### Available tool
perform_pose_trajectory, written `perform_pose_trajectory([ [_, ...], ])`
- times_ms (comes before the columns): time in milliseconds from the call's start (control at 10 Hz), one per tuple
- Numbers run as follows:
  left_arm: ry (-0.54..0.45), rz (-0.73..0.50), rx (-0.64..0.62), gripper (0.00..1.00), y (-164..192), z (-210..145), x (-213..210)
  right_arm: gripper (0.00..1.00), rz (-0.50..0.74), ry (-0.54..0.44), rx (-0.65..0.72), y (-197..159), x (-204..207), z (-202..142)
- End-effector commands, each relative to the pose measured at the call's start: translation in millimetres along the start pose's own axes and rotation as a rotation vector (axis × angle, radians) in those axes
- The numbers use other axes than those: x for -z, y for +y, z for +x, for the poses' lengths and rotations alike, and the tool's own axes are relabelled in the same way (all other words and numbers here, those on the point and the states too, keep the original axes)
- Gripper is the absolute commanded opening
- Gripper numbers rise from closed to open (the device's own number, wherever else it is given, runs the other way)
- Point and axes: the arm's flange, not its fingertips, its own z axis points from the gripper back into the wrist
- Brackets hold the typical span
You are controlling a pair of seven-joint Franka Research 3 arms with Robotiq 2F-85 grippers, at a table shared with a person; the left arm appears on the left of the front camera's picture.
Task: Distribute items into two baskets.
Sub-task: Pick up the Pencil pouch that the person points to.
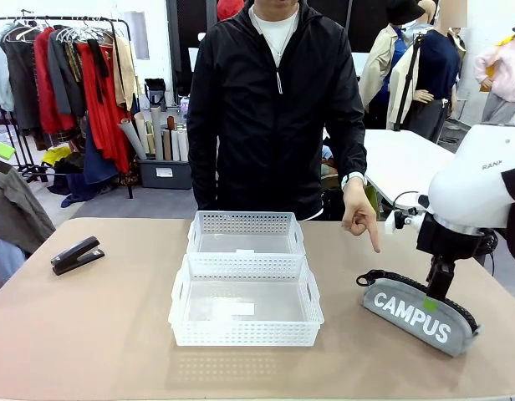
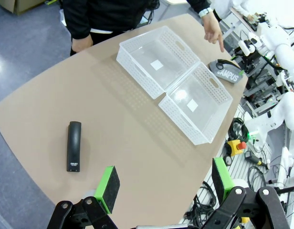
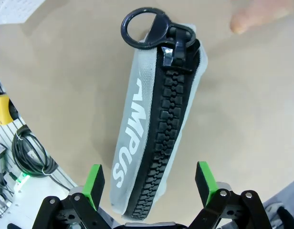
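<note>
The grey "CAMPUS" zip pouch (image 1: 412, 313) lies on the table at the right. My right gripper (image 1: 435, 292) hangs just above its middle. In the right wrist view the open gripper (image 3: 149, 181) has one green pad on each side of the pouch (image 3: 156, 124), with a gap on both sides. The person's hand (image 1: 360, 219) points a finger down at the pouch. The black stapler (image 1: 76, 255) lies at the far left. Two white baskets stand mid-table, one near (image 1: 245, 332) and one far (image 1: 247, 222), both without items. My left gripper (image 2: 164, 181) is open, high above the table's edge, with the stapler (image 2: 74, 146) below.
The person stands at the far side of the table, behind the baskets. In the left wrist view the two baskets (image 2: 137, 67) (image 2: 218, 112) sit end to end, with the pouch (image 2: 226, 72) beyond them. Bare tabletop lies between the stapler and the baskets.
</note>
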Motion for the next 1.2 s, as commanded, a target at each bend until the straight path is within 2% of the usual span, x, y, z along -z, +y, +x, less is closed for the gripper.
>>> perform_pose_trajectory([
  [0, -0.004, 0.002, 0.002, 1.0, -1, 0, 0, 1.0, -0.011, 0.0, -0.025, -6, 13, -9],
  [700, -0.004, 0.002, 0.002, 1.0, -1, 0, 0, 1.0, 0.05, -0.011, -0.048, 0, 42, -14],
  [1100, -0.004, 0.002, 0.002, 1.0, -1, 0, 0, 0.22, 0.069, -0.002, -0.051, -1, 39, -16],
])
